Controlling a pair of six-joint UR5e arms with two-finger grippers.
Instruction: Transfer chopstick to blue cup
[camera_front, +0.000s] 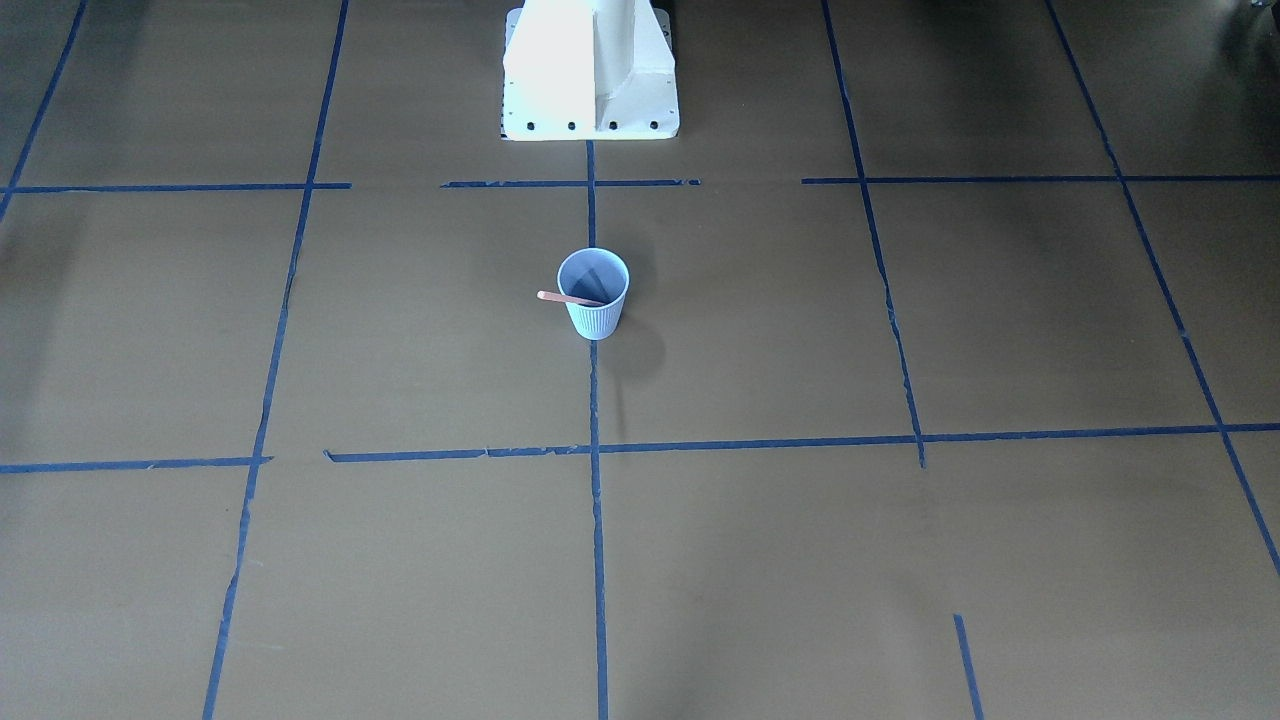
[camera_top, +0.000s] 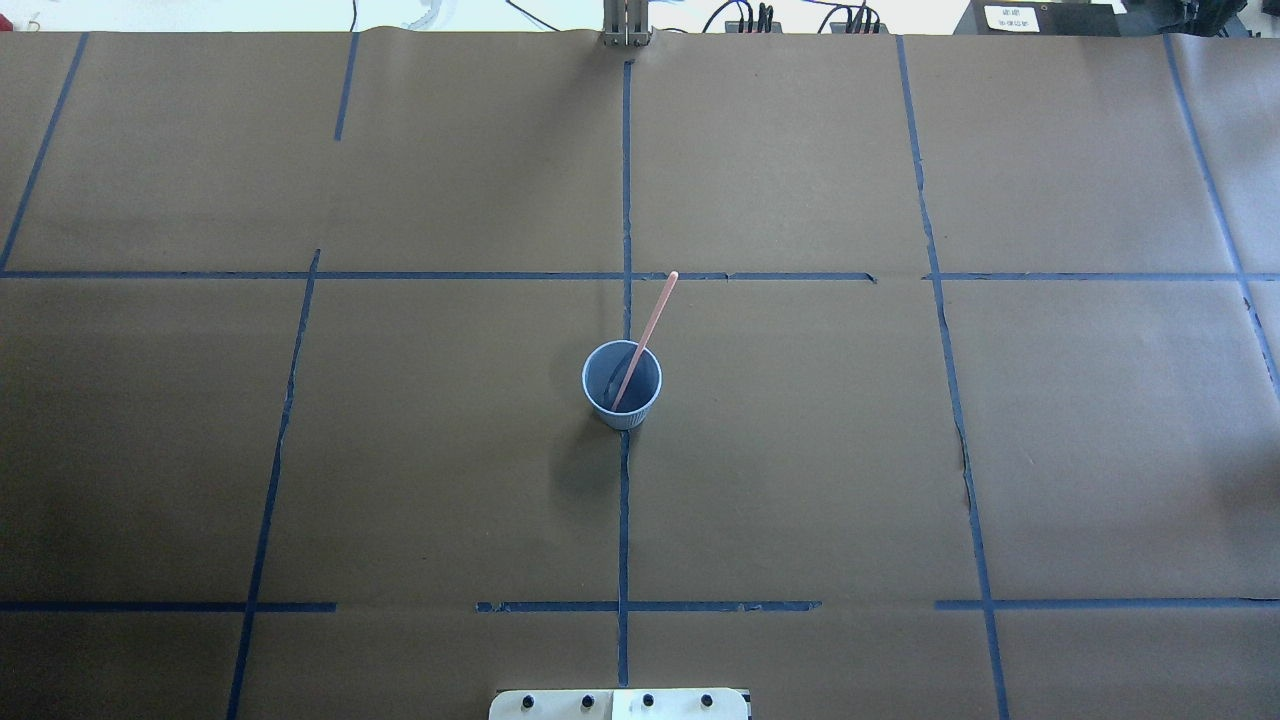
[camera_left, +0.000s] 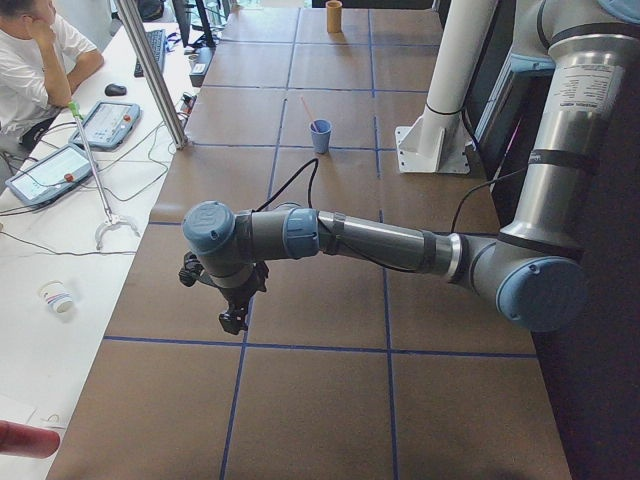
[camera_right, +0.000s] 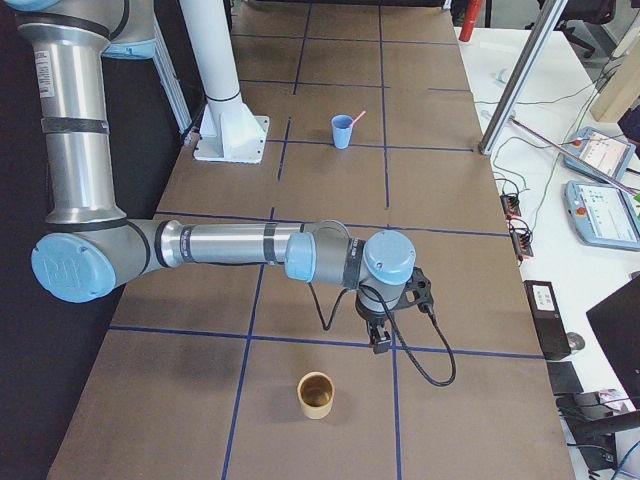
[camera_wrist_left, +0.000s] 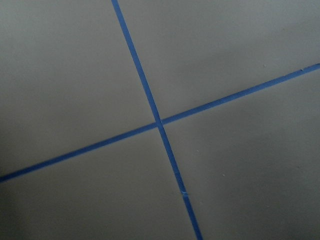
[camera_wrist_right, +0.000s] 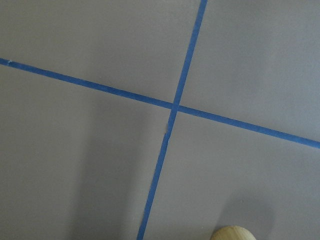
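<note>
The pale blue ribbed cup (camera_top: 622, 386) stands upright at the table's middle; it also shows in the front-facing view (camera_front: 594, 293), the left view (camera_left: 320, 135) and the right view (camera_right: 343, 130). The pinkish chopstick (camera_top: 645, 338) stands slanted inside it, its top leaning over the rim (camera_front: 568, 298). My left gripper (camera_left: 232, 318) hangs over the table's left end and my right gripper (camera_right: 381, 343) over the right end, both far from the cup. They show only in the side views, so I cannot tell whether either is open or shut.
A tan cup (camera_right: 316, 394) stands near my right gripper; its rim shows in the right wrist view (camera_wrist_right: 232, 233). The white robot base (camera_front: 590, 75) stands behind the blue cup. Blue tape lines (camera_top: 624, 500) cross the brown table. An operator (camera_left: 35, 60) sits by tablets at a side desk.
</note>
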